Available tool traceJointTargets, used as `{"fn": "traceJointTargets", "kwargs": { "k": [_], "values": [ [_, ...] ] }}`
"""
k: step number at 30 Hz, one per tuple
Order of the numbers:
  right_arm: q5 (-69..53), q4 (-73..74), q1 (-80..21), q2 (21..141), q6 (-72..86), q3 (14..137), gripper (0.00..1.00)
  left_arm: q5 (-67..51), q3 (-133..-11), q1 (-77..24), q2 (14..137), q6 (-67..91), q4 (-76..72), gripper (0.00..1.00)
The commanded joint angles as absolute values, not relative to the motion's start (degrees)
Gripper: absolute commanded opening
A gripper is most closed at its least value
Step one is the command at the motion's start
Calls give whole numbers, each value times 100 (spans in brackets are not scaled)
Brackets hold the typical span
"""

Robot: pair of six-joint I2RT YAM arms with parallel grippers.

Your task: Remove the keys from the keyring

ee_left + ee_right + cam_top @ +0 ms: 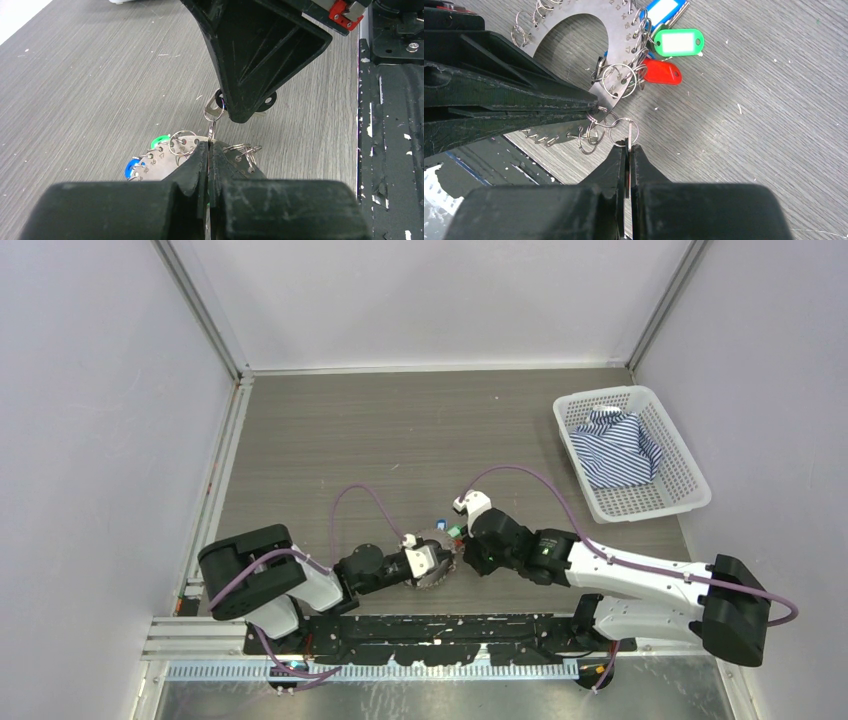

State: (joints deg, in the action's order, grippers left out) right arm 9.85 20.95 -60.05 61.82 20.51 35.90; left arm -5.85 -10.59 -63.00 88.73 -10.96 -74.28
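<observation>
1. Closest to the arm bases, the left pincer is shut hard on the near rim of the keyring. It holds that flat, numbered metal ring steady. I cannot tell whether the ring rests on the desk or sits slightly off it.
2. Right beside the keyring's rim, the right pincer is closed on a thin silver key, seen edge-on. That key passes through a small split ring, which links into the cluster of rings on the keyring, so it is not yet free.
3. On the keyring's far side lie the red key, the green key and the blue key. Each appears hooked to the rim by its own little ring.
4. My reading is that most of the work is left. No key shows lying loose away from the keyring. Several rim rings look empty, but that does not prove any key has come off.
</observation>
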Motion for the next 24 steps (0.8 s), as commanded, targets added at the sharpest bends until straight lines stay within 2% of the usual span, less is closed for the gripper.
{"fn": "traceJointTargets", "kwargs": {
  "k": [1,10,24],
  "values": [
    [1297,1961,-6011,6098,2089,3746,1,-430,-1073,-6293,8727,-1206,-7414,0],
    [889,1976,-6014,5962,2018,3723,1,139,-918,-6080,9025,-777,-8185,0],
    [533,2048,-6019,5859,2044,3757,1,-852,-913,-5582,8715,280,-8200,0]
  ]
}}
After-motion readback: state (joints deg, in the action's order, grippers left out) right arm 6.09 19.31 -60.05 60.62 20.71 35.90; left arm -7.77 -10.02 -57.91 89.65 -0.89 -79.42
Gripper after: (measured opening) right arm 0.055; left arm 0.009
